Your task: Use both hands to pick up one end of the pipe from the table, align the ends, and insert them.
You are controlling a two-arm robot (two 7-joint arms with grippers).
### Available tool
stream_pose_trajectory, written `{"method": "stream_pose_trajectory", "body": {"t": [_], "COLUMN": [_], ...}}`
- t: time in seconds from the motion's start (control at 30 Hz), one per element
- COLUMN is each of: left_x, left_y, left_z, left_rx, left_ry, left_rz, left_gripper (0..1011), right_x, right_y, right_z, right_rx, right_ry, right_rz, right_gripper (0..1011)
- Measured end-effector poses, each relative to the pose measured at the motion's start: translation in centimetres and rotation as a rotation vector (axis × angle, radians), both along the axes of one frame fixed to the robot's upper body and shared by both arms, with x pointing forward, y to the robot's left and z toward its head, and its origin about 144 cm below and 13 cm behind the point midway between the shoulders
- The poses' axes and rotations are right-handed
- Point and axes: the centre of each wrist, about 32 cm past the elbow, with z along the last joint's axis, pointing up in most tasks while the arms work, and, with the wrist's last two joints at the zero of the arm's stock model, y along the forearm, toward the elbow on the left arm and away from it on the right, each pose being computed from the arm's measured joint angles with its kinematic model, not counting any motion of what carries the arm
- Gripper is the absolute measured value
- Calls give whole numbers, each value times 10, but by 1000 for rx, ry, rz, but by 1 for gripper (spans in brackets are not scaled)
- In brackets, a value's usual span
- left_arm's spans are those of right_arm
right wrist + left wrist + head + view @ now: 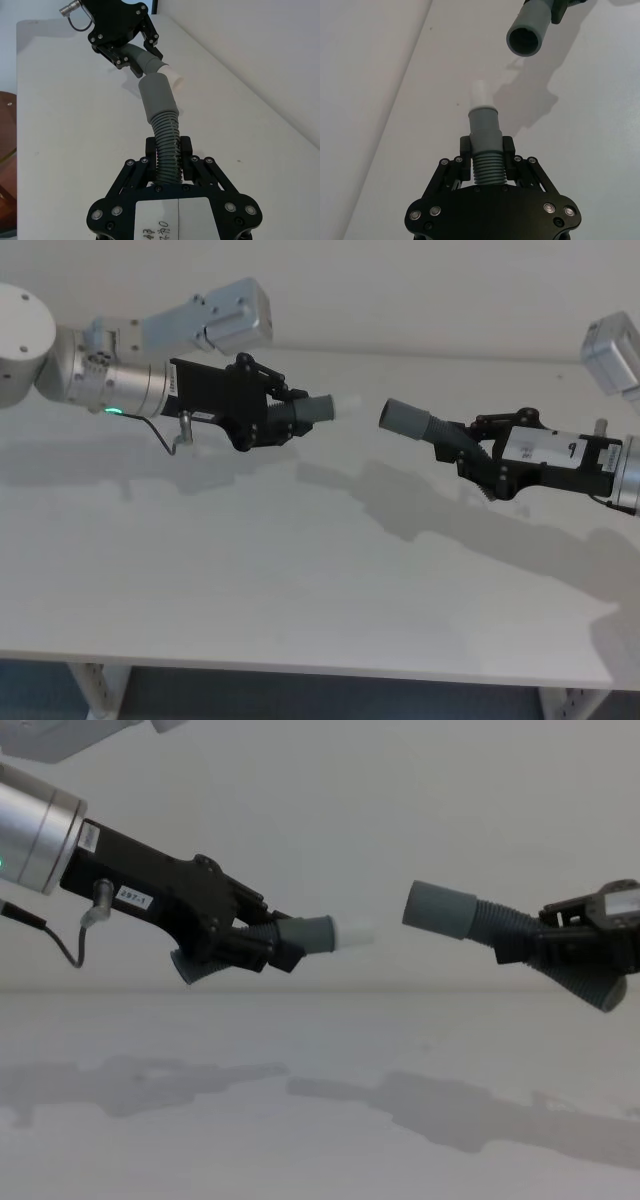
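Grey collar (403, 418) piece is clamped in the right gripper (470, 445), pale tip (345, 406) piece in the left gripper (285, 420), both up off the table (300, 580). Head view: the collar's near, about 3 o'clock from the tip, tilted slightly off-axis I'd say.

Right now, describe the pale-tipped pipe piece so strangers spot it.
Over the white table, find the left end effector. Its pipe piece ends in a narrow whitish tip; the other piece, in the right end effector, ends in a wide collar.
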Motion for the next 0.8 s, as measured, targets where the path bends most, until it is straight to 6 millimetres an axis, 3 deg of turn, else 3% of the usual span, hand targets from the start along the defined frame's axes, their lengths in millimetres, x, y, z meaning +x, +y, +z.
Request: {"method": "stream_pose_trajectory", "body": {"t": [0.8], "left_x": [5], "left_y": [-3], "left_z": [5], "left_rx": [4], "left_ry": [6], "left_rz": [-23], "left_gripper": [358], "right_x": [4], "right_y": [4], "right_z": [-5], "right_rx": [-18], "right_ry": [14], "right_rz": [-1], "right_gripper": [269]}}
